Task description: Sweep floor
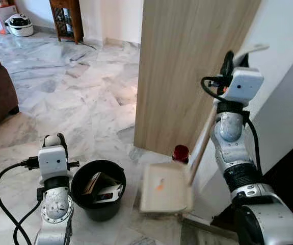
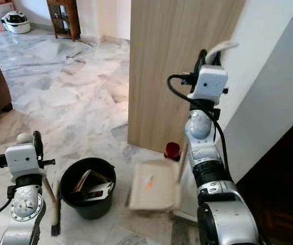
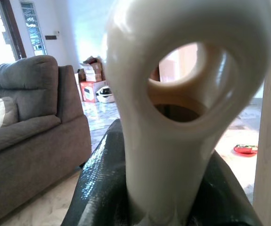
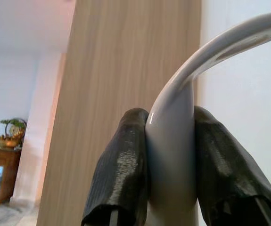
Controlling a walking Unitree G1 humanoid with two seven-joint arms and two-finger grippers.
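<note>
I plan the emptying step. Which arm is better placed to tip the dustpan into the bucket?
Right, probably. The right gripper already holds the dustpan handle, and the pan sits just beside the bucket. The left gripper holds the brush.

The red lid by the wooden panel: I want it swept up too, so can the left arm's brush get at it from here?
Probably not as things stand. The red lid lies beyond the dustpan that the right claw holds, and the black bucket stands between it and the left claw gripping the brush handle.
</note>
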